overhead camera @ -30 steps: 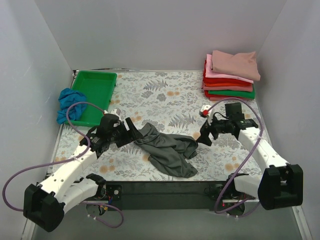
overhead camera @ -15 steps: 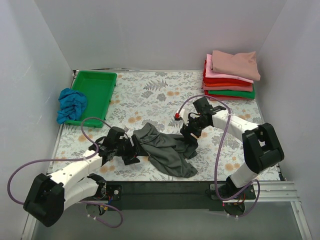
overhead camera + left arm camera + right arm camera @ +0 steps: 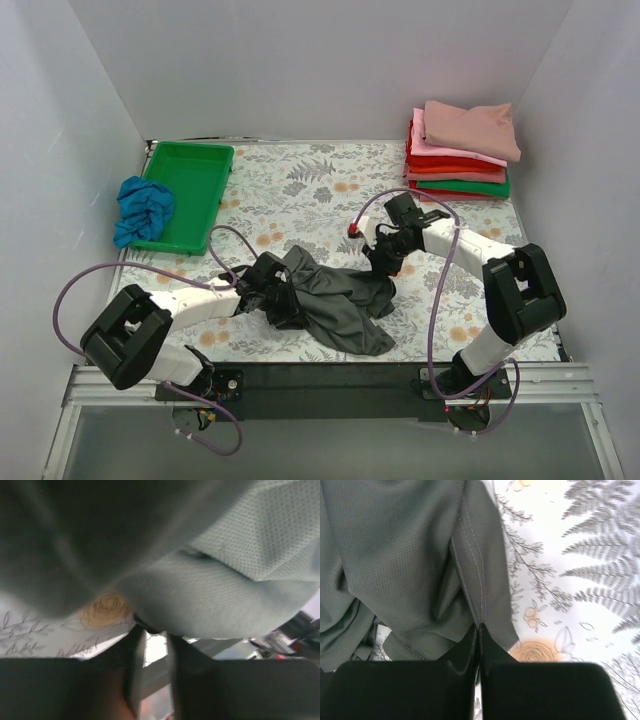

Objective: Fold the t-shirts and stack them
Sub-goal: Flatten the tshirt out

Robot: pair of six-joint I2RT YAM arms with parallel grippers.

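Note:
A dark charcoal grey t-shirt [image 3: 340,305] lies crumpled on the floral table near the front middle. My left gripper [image 3: 284,302] is at the shirt's left edge; in the left wrist view its fingers [image 3: 135,650] stand close together, still closing at the grey cloth [image 3: 215,605], with a small gap between them. My right gripper [image 3: 379,267] is at the shirt's right edge. The right wrist view shows it [image 3: 479,627] shut on the stitched hem of the grey cloth [image 3: 400,555]. Several folded t-shirts [image 3: 462,150], dusty rose on top, are stacked at the back right.
A green plastic tray [image 3: 190,165] stands at the back left, and a crumpled bright blue t-shirt [image 3: 142,208] lies against its left side. White walls close in the table on three sides. The arms' cables loop over the table's front part.
Both arms have reached in to the grey shirt, the left to its left edge and the right to its right edge. The right gripper went from open to closed on the cloth; the left is still closing.

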